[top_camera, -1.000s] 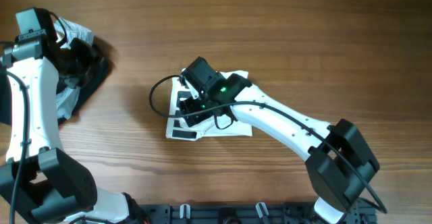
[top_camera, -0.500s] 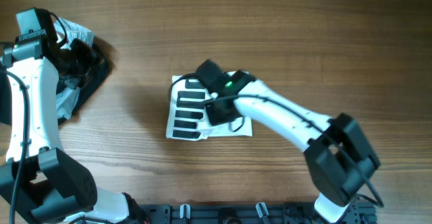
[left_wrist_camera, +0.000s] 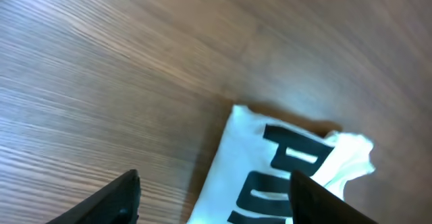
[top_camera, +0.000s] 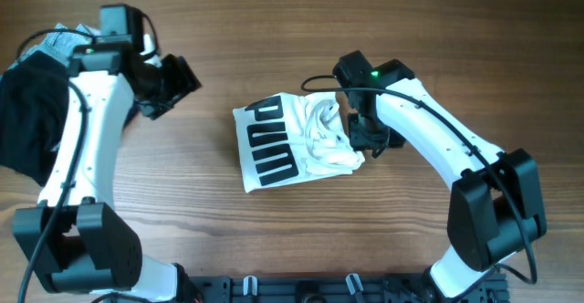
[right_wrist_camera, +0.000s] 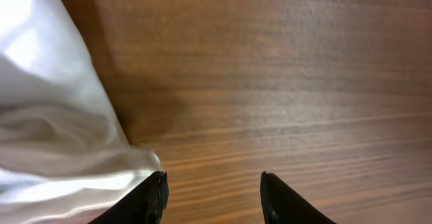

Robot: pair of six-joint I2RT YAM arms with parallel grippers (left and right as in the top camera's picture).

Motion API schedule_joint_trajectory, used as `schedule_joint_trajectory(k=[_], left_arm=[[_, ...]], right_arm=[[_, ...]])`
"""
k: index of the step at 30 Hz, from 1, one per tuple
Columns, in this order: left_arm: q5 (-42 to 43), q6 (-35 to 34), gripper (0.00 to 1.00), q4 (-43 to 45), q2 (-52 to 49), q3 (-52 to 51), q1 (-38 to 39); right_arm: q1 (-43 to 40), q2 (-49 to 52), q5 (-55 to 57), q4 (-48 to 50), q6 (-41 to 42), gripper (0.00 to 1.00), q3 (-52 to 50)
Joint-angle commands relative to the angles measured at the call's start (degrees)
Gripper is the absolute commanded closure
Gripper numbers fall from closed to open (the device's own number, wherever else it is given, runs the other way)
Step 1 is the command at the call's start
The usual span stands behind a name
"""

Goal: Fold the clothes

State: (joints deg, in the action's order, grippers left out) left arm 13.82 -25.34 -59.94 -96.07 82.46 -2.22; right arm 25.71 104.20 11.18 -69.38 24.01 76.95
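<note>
The white T-shirt (top_camera: pixel 297 141) lies bunched in the middle of the table, its black block-stripe logo face up on the left part and rumpled folds on the right. It also shows in the left wrist view (left_wrist_camera: pixel 283 177) and in the right wrist view (right_wrist_camera: pixel 47 116). My right gripper (top_camera: pixel 372 141) is open and empty just off the shirt's right edge; its fingers (right_wrist_camera: pixel 212 193) frame bare wood beside the cloth. My left gripper (top_camera: pixel 173 82) is open and empty above the table, left of the shirt; its fingers (left_wrist_camera: pixel 216 197) frame the shirt's left edge.
A black garment (top_camera: pixel 32 111) with a bit of white-and-grey cloth (top_camera: pixel 64 40) lies at the far left edge under the left arm. A black rail (top_camera: pixel 301 289) runs along the front edge.
The right gripper has left the shirt and moved right, leaving it rumpled and turned. The left arm has swung from the black garment toward the shirt.
</note>
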Motion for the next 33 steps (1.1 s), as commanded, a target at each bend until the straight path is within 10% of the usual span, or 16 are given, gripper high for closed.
schedule_joint_trajectory(k=[1,7,17,22,33], left_arm=[[4.20,1.38,0.29,4.42,0.26,-7.72,3.21],[11.74,2.64,0.18,28.74,-0.04,-24.46,8.68],[14.47,2.40,0.19,40.30,-12.24,-25.94,11.54],[14.67,2.49,0.96,45.35,-13.60,-25.75,13.57],[-12.07,14.27,0.96,17.49,-9.25,8.17,-3.93]], right_arm=[[0.07,-1.25,-8.02,-1.27,-12.31,0.44,-0.37],[0.07,-1.25,-4.24,-2.51,-5.79,0.45,-0.35],[-1.11,-1.27,-3.43,-1.90,-5.73,0.46,-0.31],[-5.97,-2.47,-3.43,-1.07,-5.38,0.50,-0.28],[-14.73,-9.46,-3.45,1.68,-5.97,0.49,-0.28]])
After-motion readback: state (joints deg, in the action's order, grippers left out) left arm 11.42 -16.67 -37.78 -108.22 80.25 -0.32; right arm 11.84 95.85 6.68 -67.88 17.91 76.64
